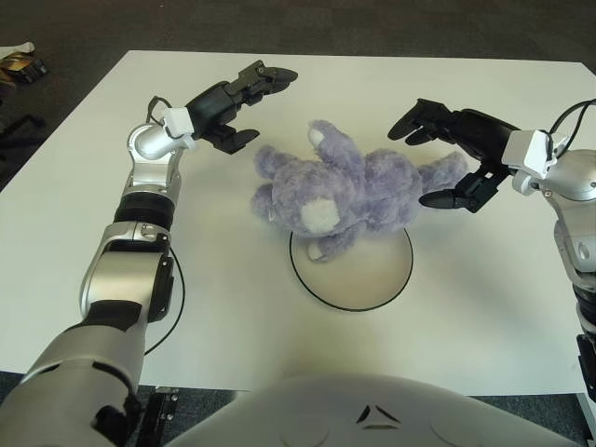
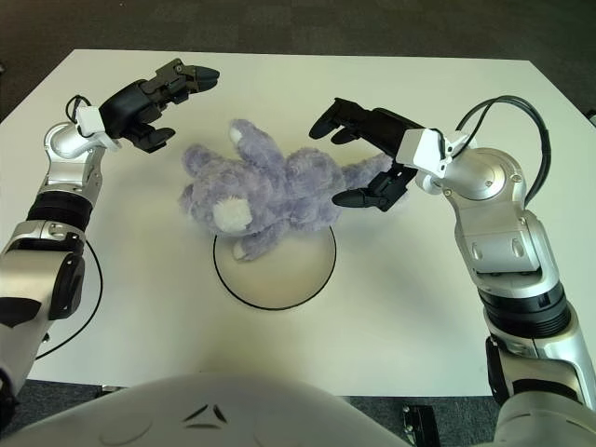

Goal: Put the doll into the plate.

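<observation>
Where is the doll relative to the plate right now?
The doll lies mid-table across the far rim of the plate, partly overhanging it, between the open left robot hand and open right robot hand.

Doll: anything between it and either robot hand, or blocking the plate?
Nothing visible. The doll lies partly over the plate's far rim. The left robot hand and right robot hand flank it, both open, with bare table between.
</observation>
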### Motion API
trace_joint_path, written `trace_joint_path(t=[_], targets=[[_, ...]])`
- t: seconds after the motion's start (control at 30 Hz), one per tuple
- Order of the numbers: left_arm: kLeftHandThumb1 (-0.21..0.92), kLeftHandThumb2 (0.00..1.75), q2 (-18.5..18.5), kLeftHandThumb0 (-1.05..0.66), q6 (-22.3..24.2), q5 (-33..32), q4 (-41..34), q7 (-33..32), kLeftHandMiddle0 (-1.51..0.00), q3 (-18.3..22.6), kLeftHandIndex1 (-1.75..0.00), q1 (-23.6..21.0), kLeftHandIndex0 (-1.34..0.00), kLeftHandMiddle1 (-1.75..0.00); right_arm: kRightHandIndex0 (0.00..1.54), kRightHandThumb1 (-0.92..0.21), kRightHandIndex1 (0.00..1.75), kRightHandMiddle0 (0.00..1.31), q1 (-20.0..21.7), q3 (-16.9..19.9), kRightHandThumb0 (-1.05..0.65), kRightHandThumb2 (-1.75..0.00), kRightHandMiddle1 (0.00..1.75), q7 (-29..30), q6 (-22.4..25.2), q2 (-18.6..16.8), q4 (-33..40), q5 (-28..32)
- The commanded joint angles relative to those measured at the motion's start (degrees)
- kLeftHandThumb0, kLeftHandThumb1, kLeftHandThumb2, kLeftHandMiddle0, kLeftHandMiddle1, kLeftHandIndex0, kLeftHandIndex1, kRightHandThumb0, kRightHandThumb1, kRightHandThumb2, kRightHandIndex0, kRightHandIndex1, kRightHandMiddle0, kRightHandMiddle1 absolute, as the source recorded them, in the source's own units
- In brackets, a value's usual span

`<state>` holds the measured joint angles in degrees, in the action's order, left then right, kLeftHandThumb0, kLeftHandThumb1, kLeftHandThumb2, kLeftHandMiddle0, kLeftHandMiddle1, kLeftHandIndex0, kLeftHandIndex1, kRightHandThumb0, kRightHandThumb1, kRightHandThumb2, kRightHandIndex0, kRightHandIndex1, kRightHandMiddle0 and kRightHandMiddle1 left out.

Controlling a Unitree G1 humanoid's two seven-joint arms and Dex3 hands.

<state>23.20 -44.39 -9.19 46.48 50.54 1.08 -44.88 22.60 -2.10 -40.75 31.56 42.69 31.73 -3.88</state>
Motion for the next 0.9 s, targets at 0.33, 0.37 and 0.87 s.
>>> trace_joint_path(t=[0.33, 0.37, 0.87], targets=[[0.92, 0.68, 0.7, -0.92, 0.0, 0.4, 0.7, 0.8, -0.16, -0.1, -0.68, -1.7, 0.0, -0.34, 0.02, -0.18, 0.74, 0.0, 0.2, 0.1, -0.58, -0.99, 0.99, 0.2, -0.1, 1.5, 0.6, -0.2], [0.92, 0.67, 0.7, -0.91, 0.3, 0.2, 0.4, 0.9, -0.16, -0.1, -0.68, -1.5, 0.0, -0.35, 0.02, -0.18, 0.74, 0.0, 0.2, 0.1, -0.58, -0.99, 0.99, 0.2, -0.2, 1.6, 0.6, -0.3], [0.92, 0.55, 1.3, -0.86, 2.7, 0.2, -2.7, 2.5, -0.15, -1.1, -0.74, -0.4, 0.0, -0.37, 0.04, -0.19, 0.76, 0.0, 0.0, 0.6, -0.59, -0.99, 1.04, 0.3, -1.6, 1.6, 0.2, 0.2]])
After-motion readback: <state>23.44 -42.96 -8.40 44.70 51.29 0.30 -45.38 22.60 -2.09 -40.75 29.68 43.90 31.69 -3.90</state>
